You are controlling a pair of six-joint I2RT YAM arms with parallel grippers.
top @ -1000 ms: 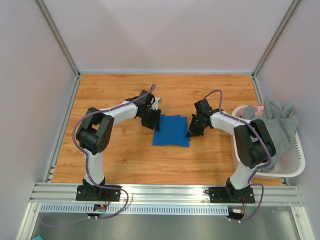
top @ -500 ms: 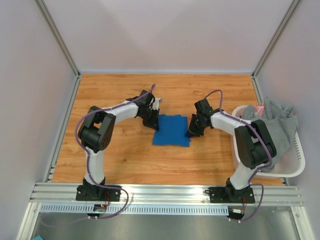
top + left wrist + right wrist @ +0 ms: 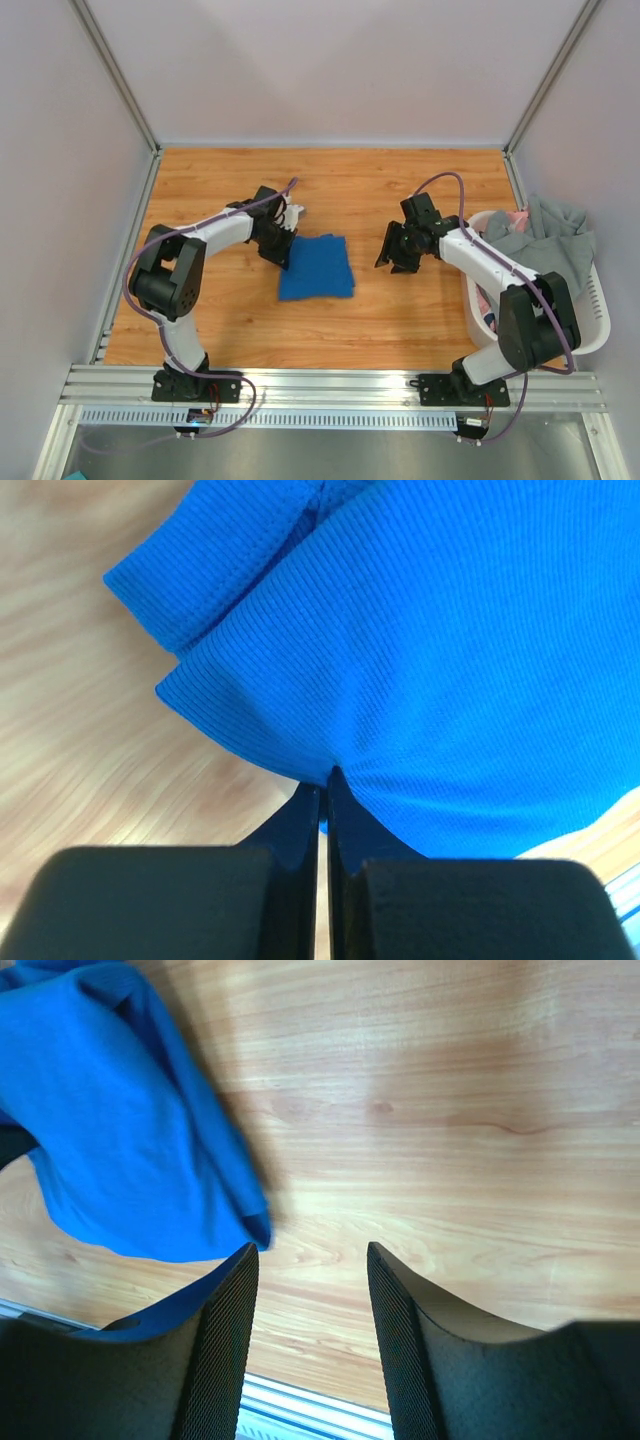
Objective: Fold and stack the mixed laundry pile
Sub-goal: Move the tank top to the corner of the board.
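Grip on the blue garment [image 3: 316, 267] is the point to check. It lies folded on the table [image 3: 400, 320], well to the left of the white basket [image 3: 588, 338]. The left gripper [image 3: 322, 785] is clenched on the garment's edge on the side away from the basket. The pinch takes little cloth, so any drag should be slow and low to keep the fold from opening. The right gripper [image 3: 310, 1250], between garment and basket, stands released and empty. Farther off, a grey garment [image 3: 555, 245] and a pink one [image 3: 518, 215] are heaped in the basket, not yet folded.
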